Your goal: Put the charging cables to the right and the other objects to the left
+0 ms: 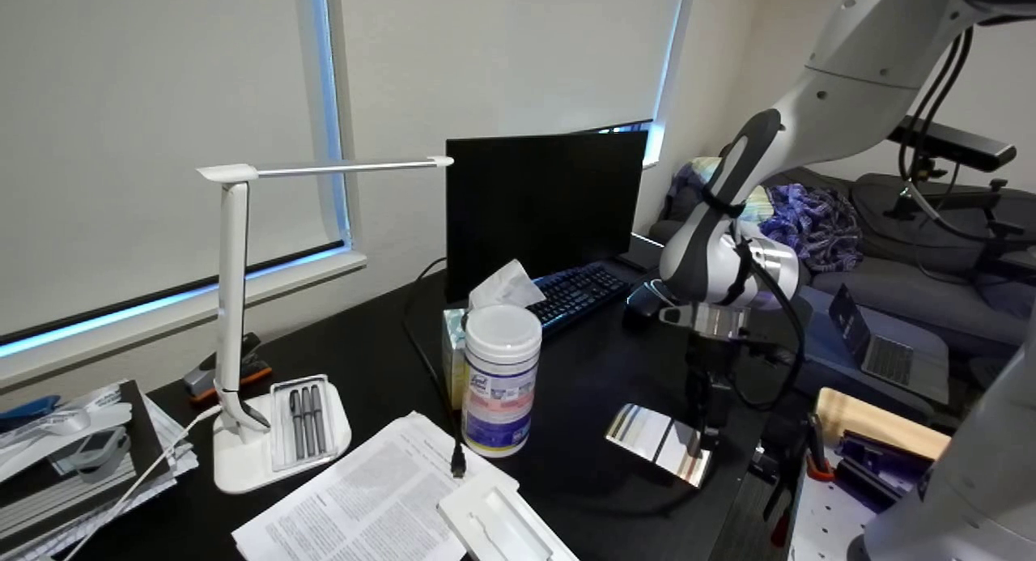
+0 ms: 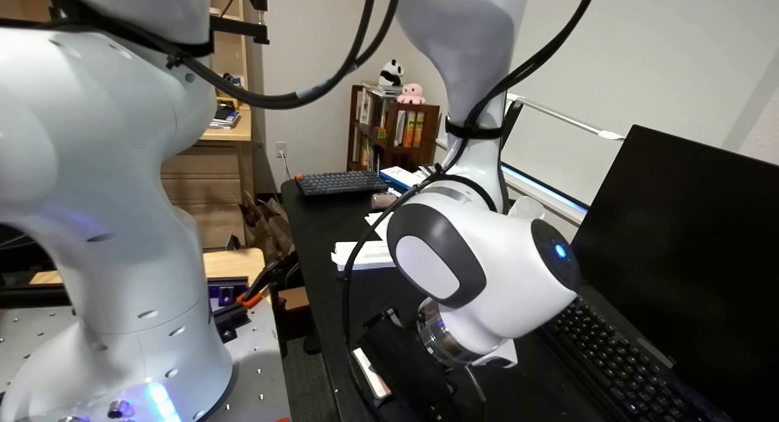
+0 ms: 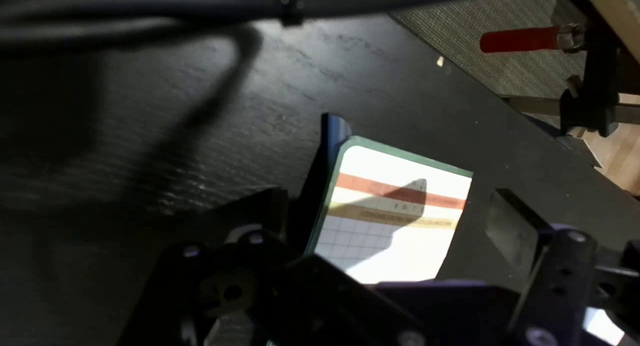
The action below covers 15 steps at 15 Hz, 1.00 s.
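Note:
A small pad or folded card (image 1: 651,438) with white, red and yellow bands and a green border (image 3: 390,216) rests on the black desk. A strip of it shows in an exterior view (image 2: 372,373). My gripper (image 1: 706,431) is low over the desk at the card. In the wrist view the gripper (image 3: 392,213) is open, with the card between its fingers. The right finger is apart from the card; whether the left finger touches it I cannot tell. A black cable with a plug end (image 1: 458,462) lies over papers beside the wipes tub, away from the gripper.
A wipes tub (image 1: 502,383), tissue box (image 1: 453,359), white open box (image 1: 506,522) and papers (image 1: 364,496) stand or lie nearby. A lamp (image 1: 232,302), monitor (image 1: 542,205) and keyboard (image 1: 579,294) are behind. The desk edge and a red-handled clamp (image 3: 520,40) are close by.

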Available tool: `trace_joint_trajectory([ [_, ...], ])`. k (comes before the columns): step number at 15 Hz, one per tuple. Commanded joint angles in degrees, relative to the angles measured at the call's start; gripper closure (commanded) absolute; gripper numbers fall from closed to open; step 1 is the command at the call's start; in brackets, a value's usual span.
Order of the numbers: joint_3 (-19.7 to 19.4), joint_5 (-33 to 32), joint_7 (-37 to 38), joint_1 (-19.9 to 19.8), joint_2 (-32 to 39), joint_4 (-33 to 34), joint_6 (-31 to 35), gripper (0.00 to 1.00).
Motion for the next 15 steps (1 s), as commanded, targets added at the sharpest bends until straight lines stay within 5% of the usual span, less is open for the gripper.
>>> trace_joint_trajectory([
  [1,1.0,3.2,-2.9,-0.6,0.7,0.8,-1.4,0.0],
  [2,0.9,3.4,-3.0,-0.5,0.7,0.9,-1.6,0.25],
  [13,0.3,3.0,-2.1,-0.2,1.4,1.8,-2.6,0.93],
  [15,0.2,2.9,-2.1,-0.3,1.3,2.0,-2.7,0.96],
])
